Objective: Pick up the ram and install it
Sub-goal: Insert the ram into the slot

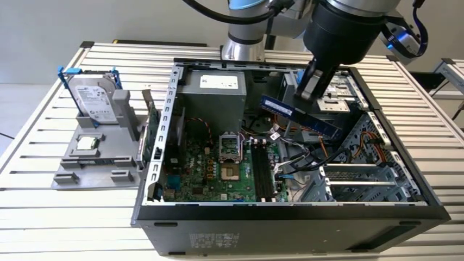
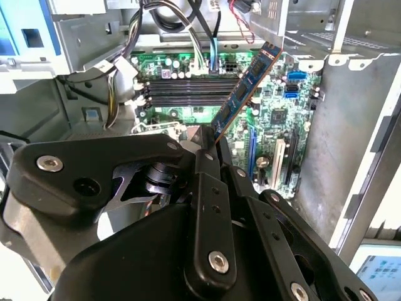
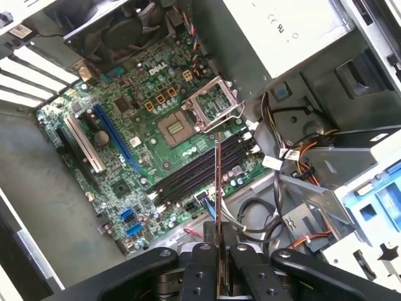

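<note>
1. The gripper (image 1: 303, 97) hangs over the open computer case (image 1: 290, 220), at about 1 o'clock of the case opening in the exterior view.
2. The fingers (image 1: 313, 81) are clenched on the ram (image 1: 319, 124), which they pinch near its middle.
3. In the exterior view the ram is in the air and tilted. It runs down toward 4 o'clock, and about half of its length sticks out on each side of the fingers.
4. In the first wrist view the ram (image 3: 217, 188) shows edge-on, a thin line coming out from between the two fingers (image 3: 202, 260) of the gripper (image 3: 219, 251).
5. In the second wrist view the ram (image 2: 245, 88) slants away from the gripper (image 2: 202, 143), chip side showing.
6. The ram is apart from the memory slots (image 1: 262, 174), not seated. The slots lie at about 7 o'clock of it on the motherboard (image 1: 210, 174).
7. The CPU socket (image 1: 228, 147) sits just beside the slots, at their 9 o'clock.
8. Loose cables (image 1: 301, 157) lie under the ram.
9. The hard drive (image 1: 94, 100) stands upright in a gray holder (image 1: 83, 168) on the table (image 1: 43, 217), at 9 o'clock of the case and well apart from the gripper.
</note>
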